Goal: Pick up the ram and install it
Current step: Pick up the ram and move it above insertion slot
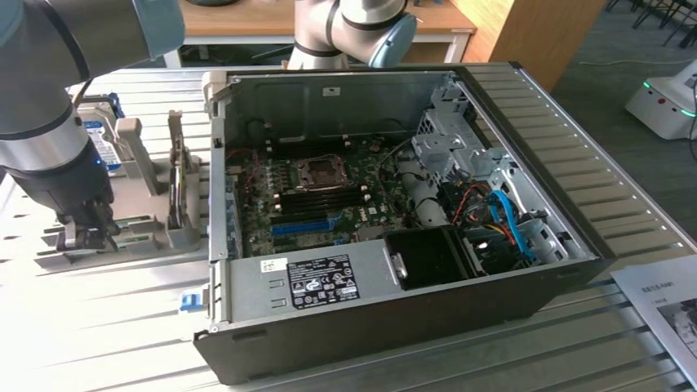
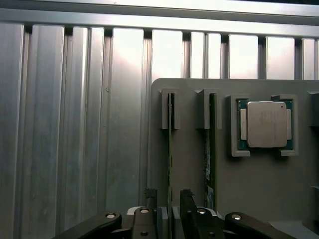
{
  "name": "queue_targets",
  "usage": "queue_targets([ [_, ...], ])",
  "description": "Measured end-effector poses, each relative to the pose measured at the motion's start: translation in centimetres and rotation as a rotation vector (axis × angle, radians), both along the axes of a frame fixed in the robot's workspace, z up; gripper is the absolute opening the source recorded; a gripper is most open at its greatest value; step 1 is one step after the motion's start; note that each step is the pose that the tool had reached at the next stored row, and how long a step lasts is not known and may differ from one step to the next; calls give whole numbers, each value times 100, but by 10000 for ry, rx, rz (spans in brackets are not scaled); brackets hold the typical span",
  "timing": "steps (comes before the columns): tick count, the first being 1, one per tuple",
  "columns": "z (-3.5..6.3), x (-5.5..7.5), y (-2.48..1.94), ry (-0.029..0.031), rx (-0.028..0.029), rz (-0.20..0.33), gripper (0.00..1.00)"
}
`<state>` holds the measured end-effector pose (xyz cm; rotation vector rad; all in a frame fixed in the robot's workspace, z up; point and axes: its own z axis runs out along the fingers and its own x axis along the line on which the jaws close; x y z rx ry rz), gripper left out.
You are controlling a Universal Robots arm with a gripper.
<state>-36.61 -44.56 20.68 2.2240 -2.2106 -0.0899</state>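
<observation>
The ram [image 2: 170, 144] is a thin green stick standing on edge in a slot of a grey holder [image 2: 189, 164]. A second green stick [image 2: 209, 159] stands in the slot beside it. My gripper [image 2: 168, 198] is closed on the first stick, with one finger [image 2: 149, 201] on each side of its near end. In the exterior view the gripper [image 1: 87, 233] sits low over the holder [image 1: 142, 233] on that view's left, beside the open computer case [image 1: 381, 310] with its motherboard [image 1: 326, 192].
A silver processor [image 2: 264, 124] lies in a pocket of the holder, close to the sticks. A blue-labelled hard drive [image 1: 93, 135] stands behind the arm. The table [image 1: 98, 327] is ribbed metal. A printed sheet [image 1: 664, 302] lies at the exterior view's right.
</observation>
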Motion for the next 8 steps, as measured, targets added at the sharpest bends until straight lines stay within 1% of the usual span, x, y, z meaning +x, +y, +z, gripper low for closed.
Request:
queue_targets([
  [3, -1, 0, 12, -1, 1, 1, 32],
  [8, -1, -1, 15, 0, 0, 0, 32],
])
